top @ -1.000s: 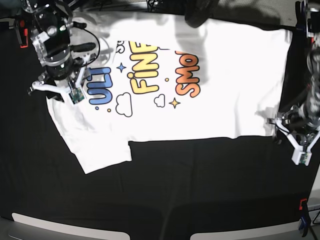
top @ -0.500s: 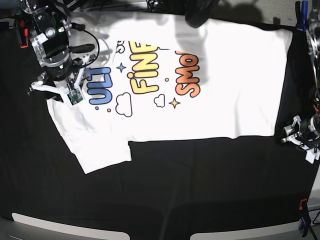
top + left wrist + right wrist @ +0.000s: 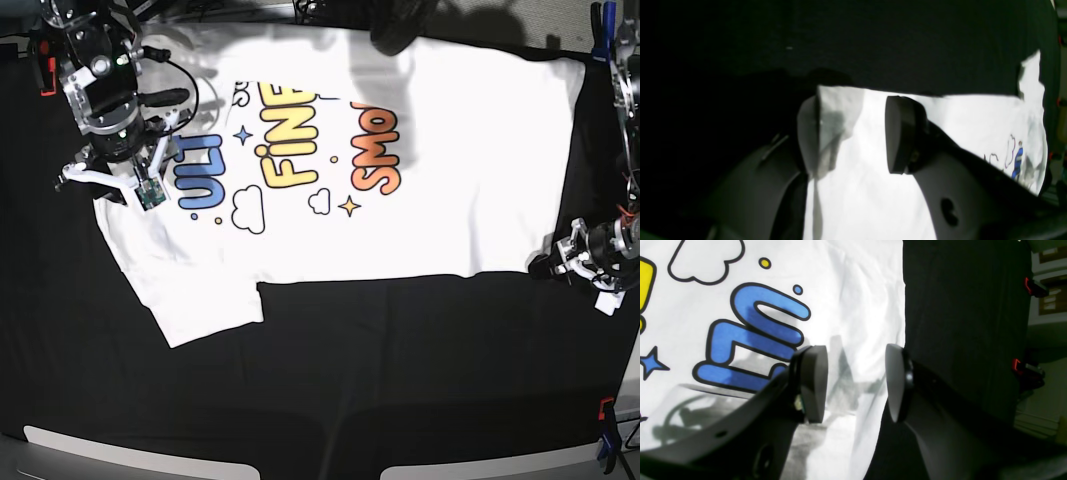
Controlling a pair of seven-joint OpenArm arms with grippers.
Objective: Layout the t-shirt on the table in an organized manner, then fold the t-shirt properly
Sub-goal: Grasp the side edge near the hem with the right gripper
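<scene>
Black table (image 3: 400,380) bears the t-shirt (image 3: 460,170), collar hidden; left gripper (image 3: 850,133) and right gripper (image 3: 855,383) gape, holding nothing

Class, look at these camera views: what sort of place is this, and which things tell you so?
Probably a robotics lab bench set up for cloth handling: a table draped in black cloth held by clamps, a printed t-shirt spread flat, and robot grippers at its ends, left gripper, right gripper.
</scene>
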